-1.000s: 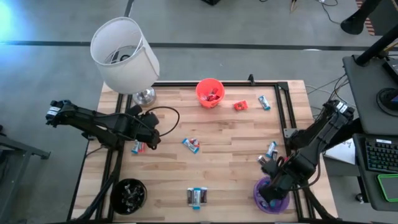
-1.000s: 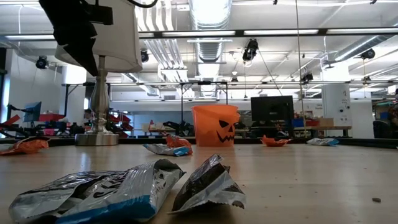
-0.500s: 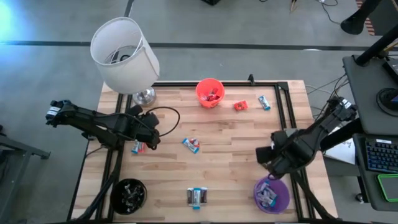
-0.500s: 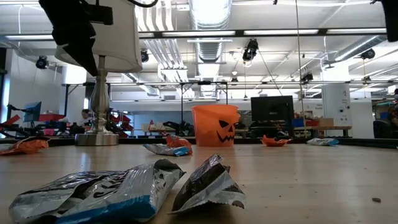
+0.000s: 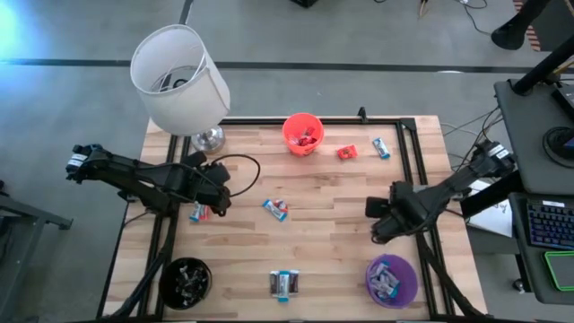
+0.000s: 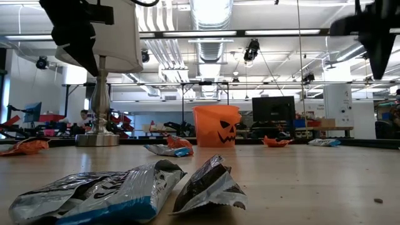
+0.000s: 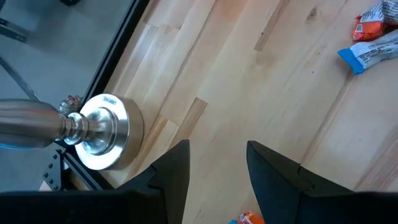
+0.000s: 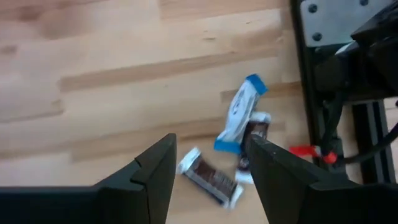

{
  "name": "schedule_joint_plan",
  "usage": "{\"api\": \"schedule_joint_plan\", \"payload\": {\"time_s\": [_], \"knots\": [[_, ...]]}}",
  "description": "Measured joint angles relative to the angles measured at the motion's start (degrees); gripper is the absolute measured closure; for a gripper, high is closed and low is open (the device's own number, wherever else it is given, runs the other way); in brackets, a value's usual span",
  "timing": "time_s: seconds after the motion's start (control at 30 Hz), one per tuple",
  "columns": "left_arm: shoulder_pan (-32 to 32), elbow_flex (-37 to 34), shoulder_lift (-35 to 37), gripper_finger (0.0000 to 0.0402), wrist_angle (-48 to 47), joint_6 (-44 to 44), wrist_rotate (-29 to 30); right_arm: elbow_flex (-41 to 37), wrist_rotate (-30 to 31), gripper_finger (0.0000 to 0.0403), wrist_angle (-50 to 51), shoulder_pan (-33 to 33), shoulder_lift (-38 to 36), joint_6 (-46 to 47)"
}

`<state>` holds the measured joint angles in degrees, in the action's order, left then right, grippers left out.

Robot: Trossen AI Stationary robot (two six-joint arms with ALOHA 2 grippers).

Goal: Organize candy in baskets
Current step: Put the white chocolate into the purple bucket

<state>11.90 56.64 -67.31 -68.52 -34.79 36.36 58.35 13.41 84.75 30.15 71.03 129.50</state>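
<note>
Right hand [image 5: 380, 224] now off purple basket [image 5: 391, 279] — no legible wrapper writing.

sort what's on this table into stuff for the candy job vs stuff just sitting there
For the job:
- orange-red round bucket
- purple round bucket
- black round bucket
- small wrapped candies loose on the wood
- open right gripper above candy

Just there:
- white-shaded metal lamp
- black keyboard
</note>
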Motion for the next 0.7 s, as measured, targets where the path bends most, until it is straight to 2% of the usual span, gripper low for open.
{"api": "schedule_joint_plan", "payload": {"time_s": [0.4, 0.7], "knots": [[0.0, 0.0, 0.0, 0.0260, 0.1, 1.5, 0.0, -12.6, -3.2, 0.0216, -7.9, -5.9, 0.3, 2.0], [0.0, 0.0, 0.0, 0.0260, 0.2, 1.3, 0.0, -19.6, -3.3, 0.0235, -16.9, -8.0, 0.3, 2.1]]}}
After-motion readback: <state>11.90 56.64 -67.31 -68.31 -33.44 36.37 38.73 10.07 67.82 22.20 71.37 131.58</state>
